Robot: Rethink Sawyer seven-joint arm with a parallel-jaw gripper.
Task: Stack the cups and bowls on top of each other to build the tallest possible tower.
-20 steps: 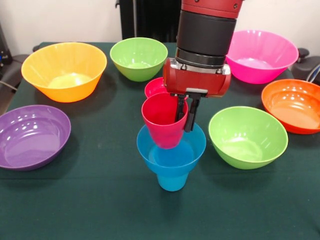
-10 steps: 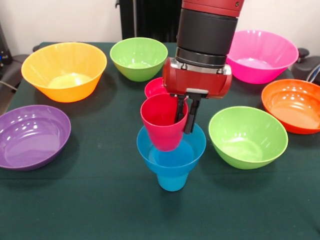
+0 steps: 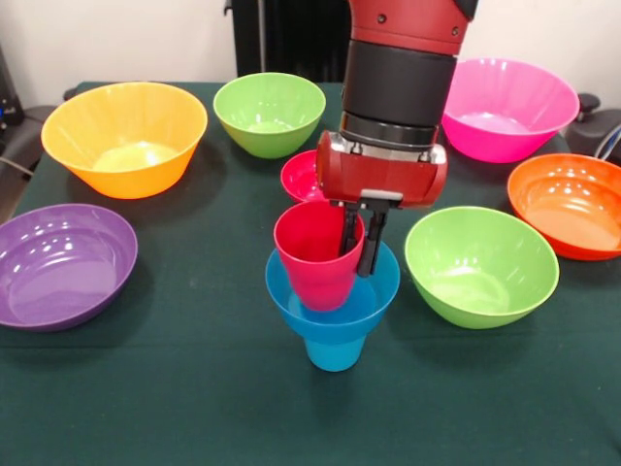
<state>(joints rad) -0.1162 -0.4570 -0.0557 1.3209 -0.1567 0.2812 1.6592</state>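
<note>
A dark green tablecloth point(image 3: 175, 388) covers the table and serves as the landmark. Beyond its far edge, a pale wall point(image 3: 116, 39) runs across the background. Against that wall, behind the cloth's far middle, stands a black upright stand point(image 3: 291, 39). Off the cloth's left edge sits dark equipment with a cable point(image 3: 15, 126). Off its right far corner lies a dark object point(image 3: 604, 131).

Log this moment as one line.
gripper: shut on red cup rim | red cup: inside small blue bowl | bowl: atop sky-blue cup
</note>
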